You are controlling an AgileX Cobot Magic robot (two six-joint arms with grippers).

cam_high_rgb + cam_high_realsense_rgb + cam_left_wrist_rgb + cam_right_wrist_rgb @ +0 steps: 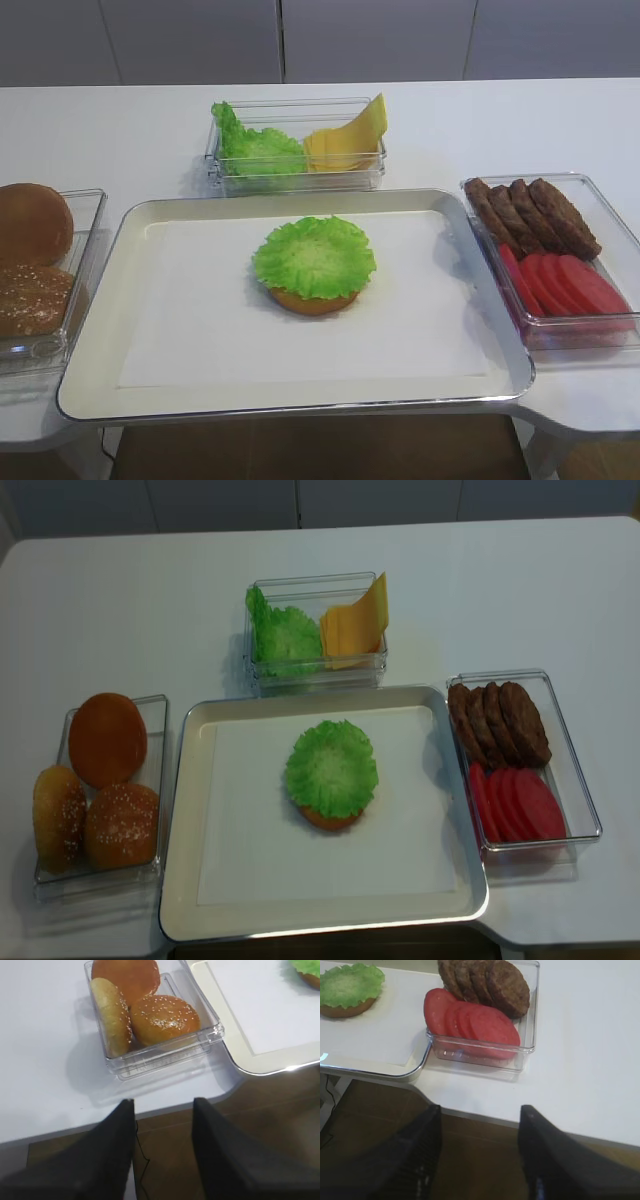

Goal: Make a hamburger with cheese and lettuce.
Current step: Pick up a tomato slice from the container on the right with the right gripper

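The hamburger [313,262] is a golden bun half topped with a frilly green lettuce leaf; it lies in the middle of the paper-lined tray [100,330]. In the overhead view the hamburger [332,772] is alone on the tray. More lettuce [255,148] and the pale yellow cheese [345,140] slices stand in a clear box behind the tray. My right gripper [481,1110] hangs open and empty off the table's front edge, near the tray's right corner. My left gripper [164,1102] is open and empty too, just off the front edge before the bun box. Neither gripper shows in the exterior views.
A clear box [165,1057] at the left holds two sesame buns [105,785] and a plain one. At the right, another clear box [590,335] holds brown patties [530,215] and red tomato slices [565,285]. White tabletop surrounds the tray; brown floor lies below the front edge.
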